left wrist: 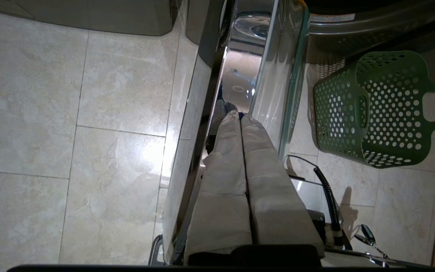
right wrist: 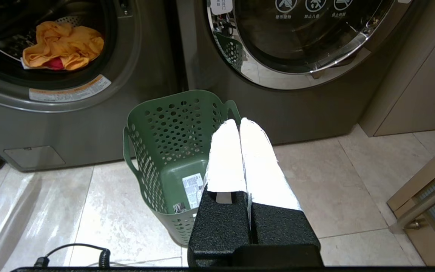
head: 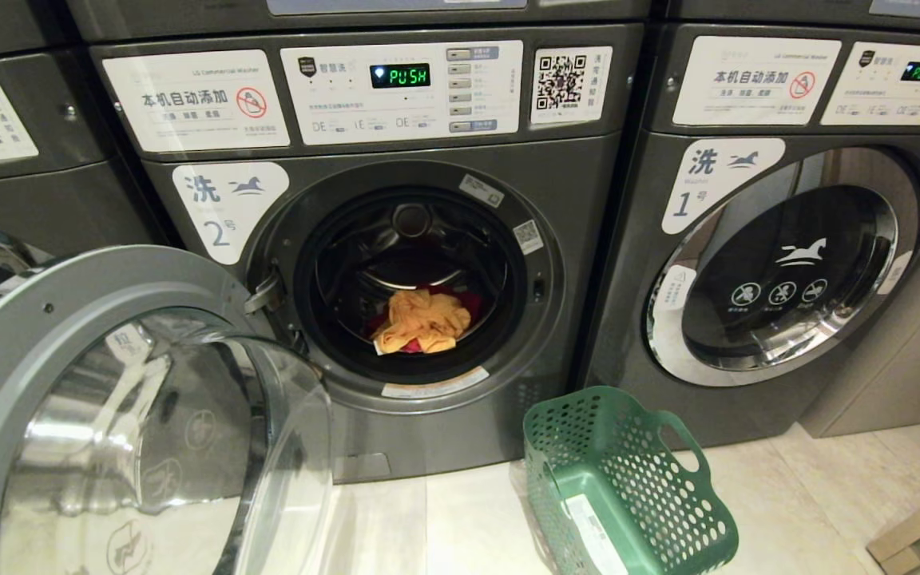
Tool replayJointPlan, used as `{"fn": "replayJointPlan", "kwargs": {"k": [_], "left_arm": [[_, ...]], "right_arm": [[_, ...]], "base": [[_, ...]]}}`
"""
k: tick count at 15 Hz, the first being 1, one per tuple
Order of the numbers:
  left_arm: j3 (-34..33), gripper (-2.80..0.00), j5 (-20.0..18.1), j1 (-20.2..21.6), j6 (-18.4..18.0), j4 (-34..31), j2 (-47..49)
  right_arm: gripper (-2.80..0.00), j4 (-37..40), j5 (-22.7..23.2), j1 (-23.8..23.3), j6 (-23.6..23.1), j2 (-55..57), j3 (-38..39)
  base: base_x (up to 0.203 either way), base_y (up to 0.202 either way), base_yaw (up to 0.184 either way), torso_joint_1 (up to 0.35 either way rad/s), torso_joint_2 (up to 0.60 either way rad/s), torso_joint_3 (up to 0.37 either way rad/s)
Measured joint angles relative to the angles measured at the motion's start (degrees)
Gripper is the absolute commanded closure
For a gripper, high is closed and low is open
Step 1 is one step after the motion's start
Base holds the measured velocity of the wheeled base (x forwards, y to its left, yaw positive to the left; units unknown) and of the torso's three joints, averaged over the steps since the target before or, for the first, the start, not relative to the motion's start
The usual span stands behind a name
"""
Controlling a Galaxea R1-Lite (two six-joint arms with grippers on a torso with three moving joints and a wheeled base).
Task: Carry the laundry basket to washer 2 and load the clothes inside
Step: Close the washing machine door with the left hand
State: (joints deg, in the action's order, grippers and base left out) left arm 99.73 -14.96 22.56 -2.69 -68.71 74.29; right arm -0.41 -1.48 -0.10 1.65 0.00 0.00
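Inside washer 2 point(head: 396, 239), crumpled soft clothes point(head: 422, 321) lie in the steel drum. Beside it, the perforated plastic laundry basket point(head: 628, 487) stands upright. Left claw point(left wrist: 240, 118), shut and empty, touches the glass door point(left wrist: 274, 75); right claw point(right wrist: 239, 124) shut, empty.

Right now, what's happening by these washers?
The clothes lie inside washer 2, whose door hangs wide open. The laundry basket stands upright and empty on the floor before the machines. The left gripper, fingers shut, is against the door's edge. The right gripper, also shut, holds nothing above the basket.
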Motion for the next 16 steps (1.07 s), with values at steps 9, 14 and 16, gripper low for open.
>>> {"fn": "replayJointPlan", "kwargs": {"k": [9, 14, 16], "left_arm": [[-3.2, 0.00, 1.3, 1.2, -0.4, 4.7, 1.3], [-1.4, 0.00, 9.3, 12.4, -0.3, 28.7, 12.0], [-1.5, 0.00, 10.2, 16.9, -0.8, 32.6, 16.2]], "right_arm": [[0.00, 0.0, 0.0, 0.0, 0.0, 0.0, 0.0], [0.00, 0.0, 0.0, 0.0, 0.1, 0.0, 0.0], [0.00, 0.0, 0.0, 0.0, 0.1, 0.0, 0.0]], "base": [[0.000, 0.000, 0.000, 0.000, 0.00, 0.013], [0.000, 0.000, 0.000, 0.000, 0.00, 0.000], [0.000, 0.000, 0.000, 0.000, 0.00, 0.000]]}}
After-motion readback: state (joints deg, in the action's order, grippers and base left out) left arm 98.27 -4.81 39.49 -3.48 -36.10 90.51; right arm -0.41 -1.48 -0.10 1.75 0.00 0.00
